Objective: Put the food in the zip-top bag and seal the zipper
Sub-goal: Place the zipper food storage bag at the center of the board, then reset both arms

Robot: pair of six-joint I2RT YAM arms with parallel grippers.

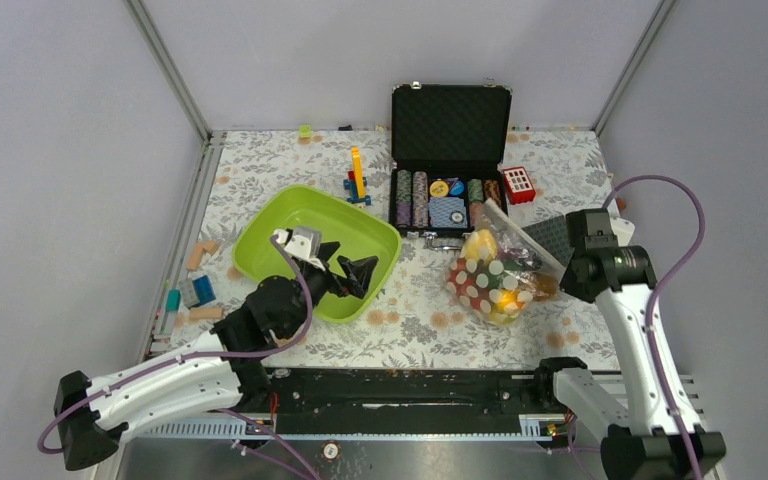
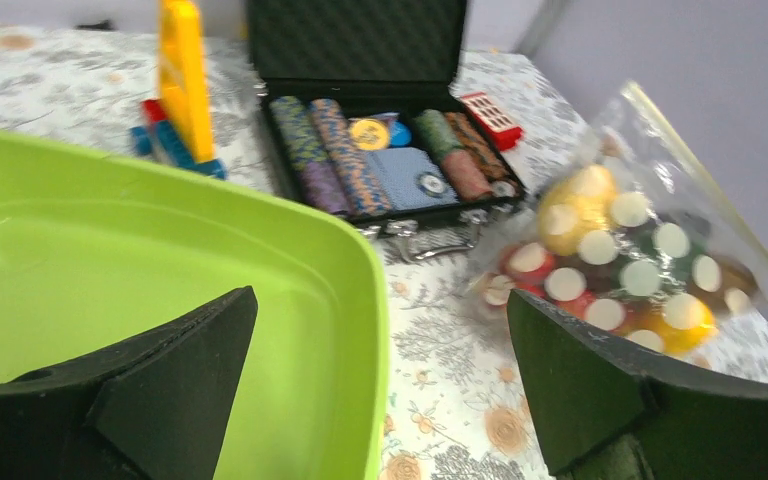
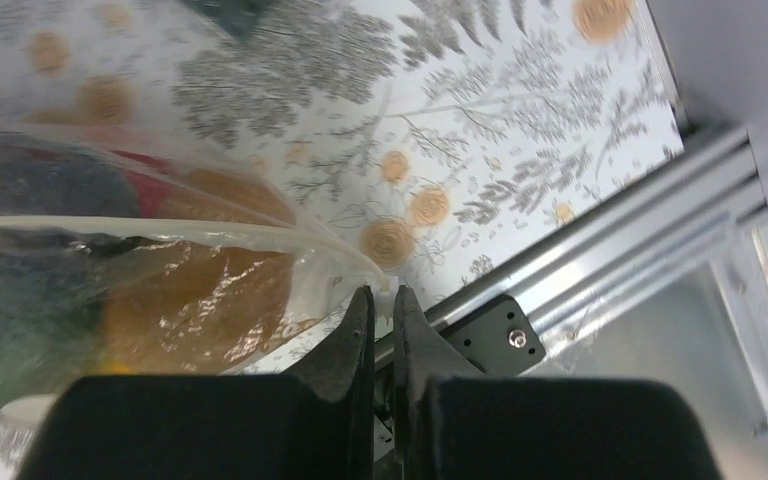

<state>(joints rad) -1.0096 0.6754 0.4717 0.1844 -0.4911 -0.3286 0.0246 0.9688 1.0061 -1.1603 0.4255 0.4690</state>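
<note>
Risk, main: the right hand (image 3: 382, 292) is clamped on a thin corner of the zip-top bag (image 1: 495, 275), right where the zipper strip ends. The film there is slick and floppy. A pull along the strip could slide the corner out of the fingers, or drag the whole loaded bag across the desk (image 1: 430, 320) instead of closing the track.

Bag position: on the desk, just in front of the black case (image 1: 450, 110), between the lime-green tray (image 1: 260, 235) and the right arm. The food (image 1: 480, 245) shows inside it as yellow, red and dark pieces behind the white dots. None is visible in the tray.

Risk, second: the left hand (image 2: 382, 300) is spread wide over the tray rim, well apart from the bag, so nothing anchors the far end. Unbraced, the track may seal only partway. Whether the zipper is closed now, I cannot tell.

Risk, third: a bulging load near the mouth could keep the strips from meeting.

Writing: none legible. Markings on the poker chips (image 1: 415, 195) are too small to read.
</note>
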